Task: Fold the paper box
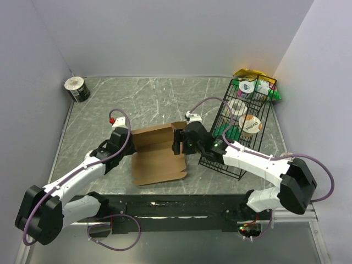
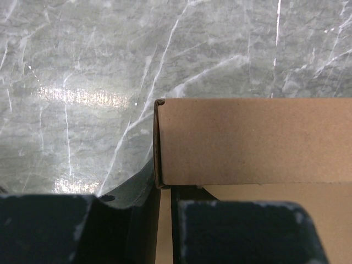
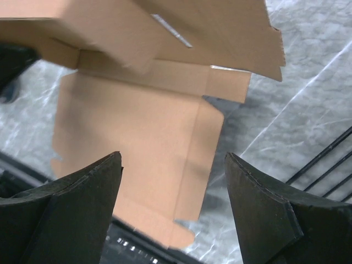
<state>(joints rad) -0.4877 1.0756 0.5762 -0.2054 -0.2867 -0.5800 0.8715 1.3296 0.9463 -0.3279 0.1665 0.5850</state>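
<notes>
With my left gripper (image 1: 130,144) clenched on the left edge of the plain brown cardboard paper box (image 1: 158,162) lying half-folded mid-way across the grey marbled table (image 1: 110,104), I should bring the spread, empty right gripper (image 1: 177,142) to the box's right edge, at its right side flap.

Bright, even overhead light, shadows soft. Left wrist view: glare patch on table (image 2: 82,96). Right wrist view: paper box (image 3: 110,38) blurred up close.
</notes>
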